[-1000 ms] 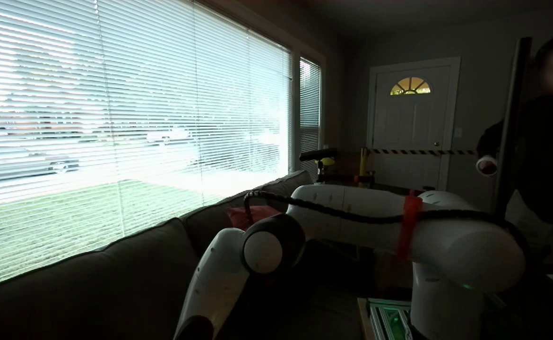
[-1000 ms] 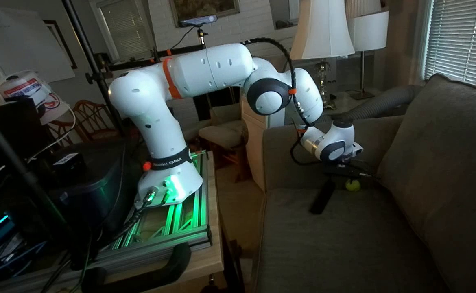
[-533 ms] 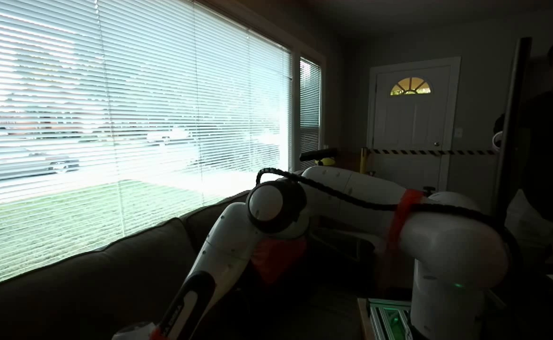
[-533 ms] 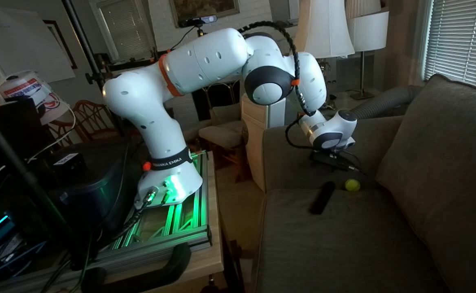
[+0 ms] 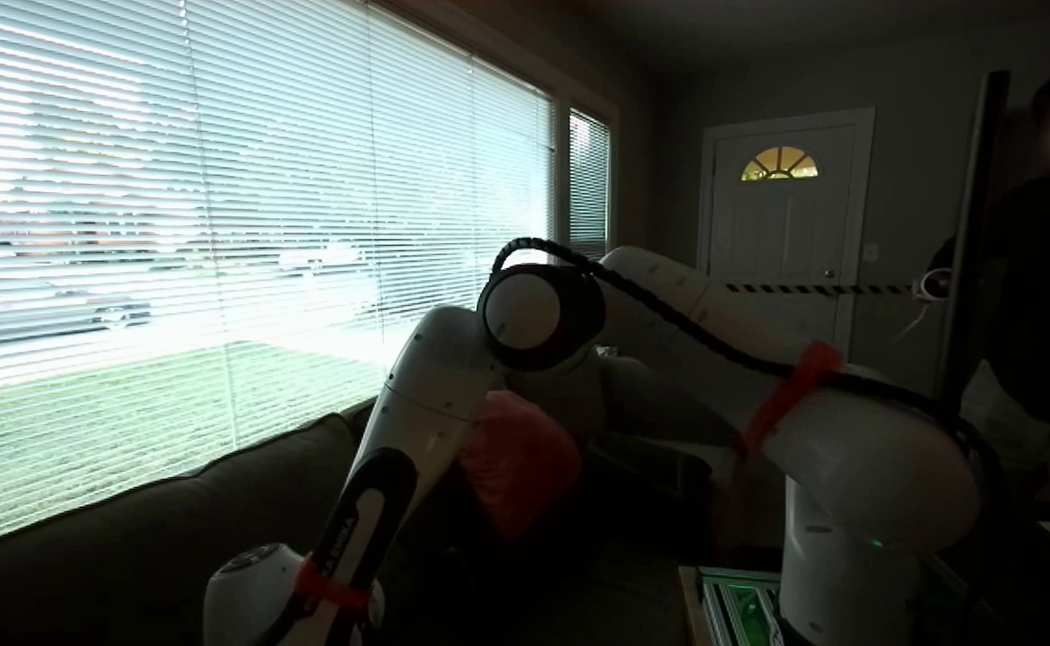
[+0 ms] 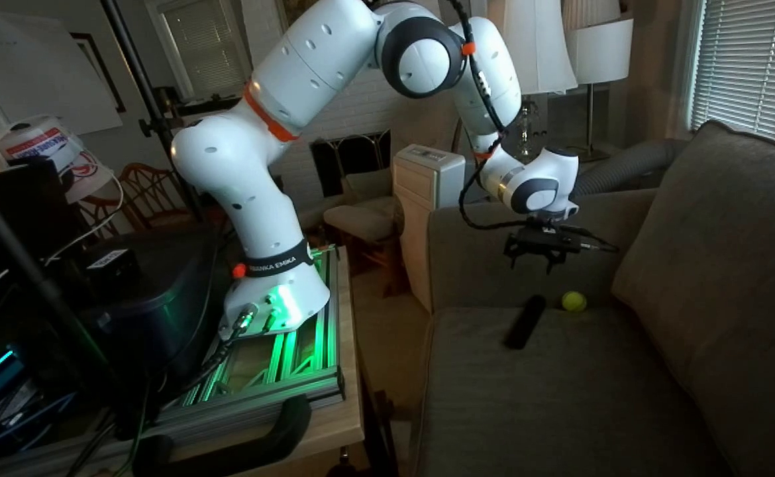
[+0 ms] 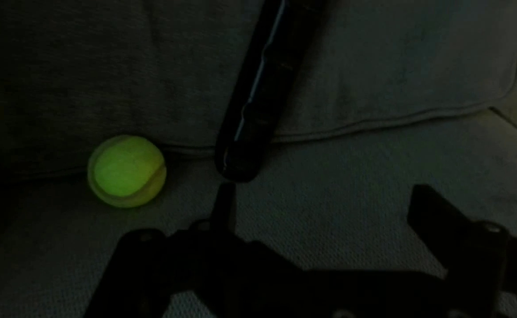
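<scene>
At the crease between a grey woven-fabric sofa seat surface [image 6: 560, 397] and the matching sofa arm [image 6: 473, 265], a round, fuzzy, yellow-green tennis ball [image 7: 127, 171]. Near it, at three o'clock in the wrist view, the rounded end of a long, slim black object [image 7: 258, 101] with a pale streak along its length; too dark to name more closely. Lies aslant across the surface, stretching towards one o'clock from that end.

Above these, apart from both, a black two-fingered gripper [image 6: 531, 266]: at twelve o'clock from the black object and ten o'clock from the ball in an exterior view. Released, with fingers [image 7: 224, 207] spread wide and grey fabric showing between them in the wrist view.

At three o'clock from the ball, a tall grey back cushion [image 6: 725, 298]. Leading to the gripper, a white jointed robot arm [image 6: 328, 59], with its green-lit base [image 6: 295, 298] at nine o'clock from the ball.

In an exterior view, from its middle: a red pillow [image 5: 520, 467] at six o'clock, pale slatted window blinds [image 5: 220, 179] at ten, a white panelled door [image 5: 781, 224] at two, a person in dark clothing [image 5: 1045, 296] at three.
</scene>
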`<move>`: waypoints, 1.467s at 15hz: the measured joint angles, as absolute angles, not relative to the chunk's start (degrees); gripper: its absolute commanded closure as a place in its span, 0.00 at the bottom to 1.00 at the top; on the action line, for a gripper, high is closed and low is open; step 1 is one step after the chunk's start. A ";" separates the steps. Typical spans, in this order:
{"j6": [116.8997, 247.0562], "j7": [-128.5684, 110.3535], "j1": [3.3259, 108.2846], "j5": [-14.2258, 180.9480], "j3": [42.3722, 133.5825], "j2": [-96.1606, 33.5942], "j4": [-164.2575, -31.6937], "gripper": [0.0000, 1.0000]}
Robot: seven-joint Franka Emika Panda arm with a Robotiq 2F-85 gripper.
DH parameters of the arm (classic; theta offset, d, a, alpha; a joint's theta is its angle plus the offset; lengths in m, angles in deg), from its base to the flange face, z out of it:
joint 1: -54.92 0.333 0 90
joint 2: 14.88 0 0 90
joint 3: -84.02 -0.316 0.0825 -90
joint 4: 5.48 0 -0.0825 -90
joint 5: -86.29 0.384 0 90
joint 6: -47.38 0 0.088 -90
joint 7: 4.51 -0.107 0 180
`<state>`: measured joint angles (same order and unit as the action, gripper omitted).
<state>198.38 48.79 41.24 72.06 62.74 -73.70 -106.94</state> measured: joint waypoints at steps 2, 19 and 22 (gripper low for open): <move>199.64 49.70 45.16 70.45 67.37 -72.70 -107.09 0.00; 221.47 38.35 72.07 56.25 100.55 -96.31 -82.57 0.00; 221.46 37.38 71.93 56.25 100.89 -98.49 -79.70 0.00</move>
<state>221.46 37.38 71.93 56.25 100.89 -98.49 -79.70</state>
